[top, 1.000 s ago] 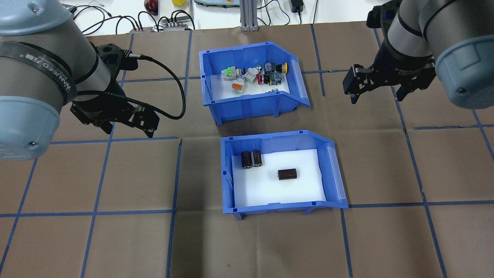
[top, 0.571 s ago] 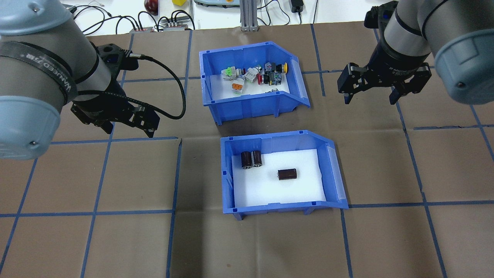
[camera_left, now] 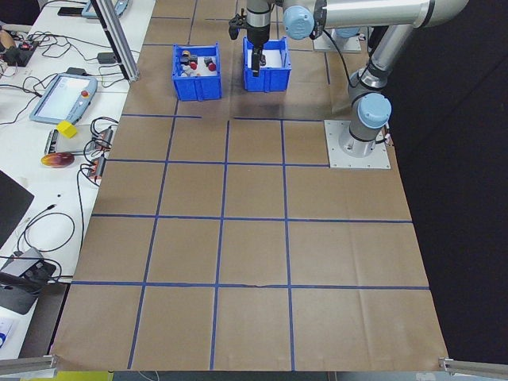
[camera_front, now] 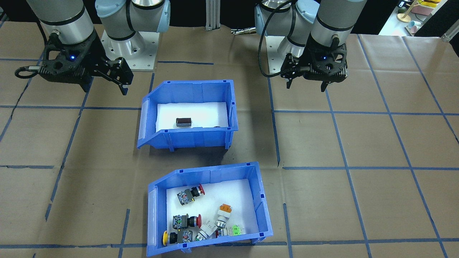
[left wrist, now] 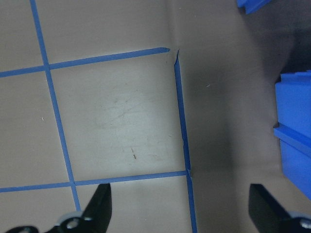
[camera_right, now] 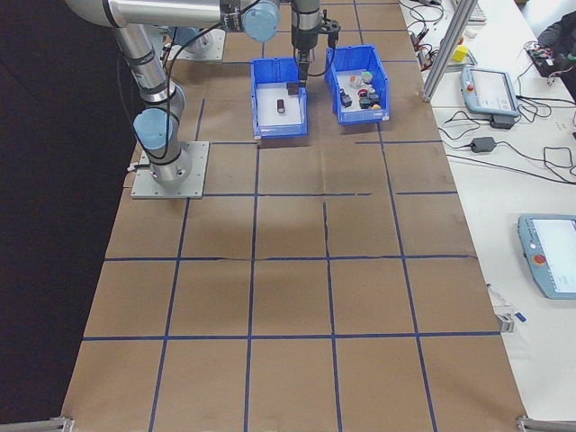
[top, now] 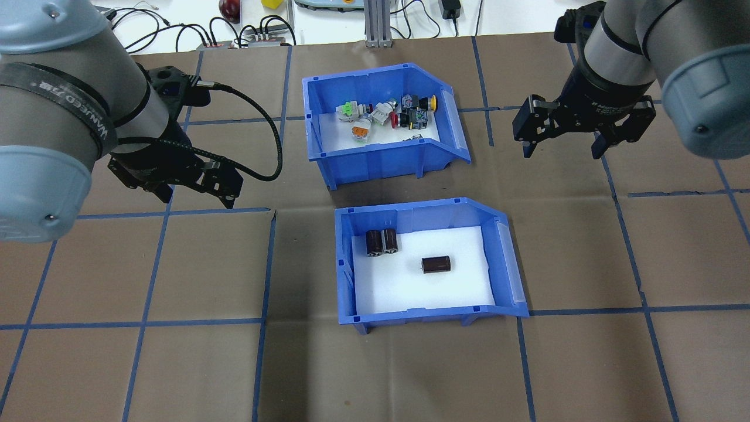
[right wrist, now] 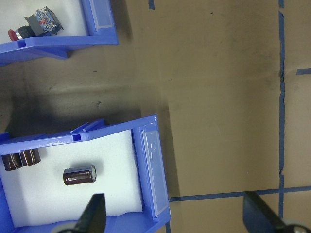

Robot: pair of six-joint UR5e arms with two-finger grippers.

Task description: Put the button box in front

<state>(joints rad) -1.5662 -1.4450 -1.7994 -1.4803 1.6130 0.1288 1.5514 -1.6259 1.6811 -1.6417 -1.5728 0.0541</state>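
The button box is a blue bin with a white lining and several coloured push-buttons inside, standing on the far side of the table; it is at the bottom of the front-facing view. My right gripper hangs open and empty to the right of it, well apart, and its wrist view catches the button box corner. My left gripper is open and empty over bare paper to the left of both bins, also seen as the left gripper in its own wrist view.
A second blue bin with three dark brown cylinders sits nearer the robot, just in front of the button box. Cables and devices lie on the white bench beyond the far edge. Blue tape lines grid the brown paper.
My right gripper has barely moved. The left arm and both bins have not moved.
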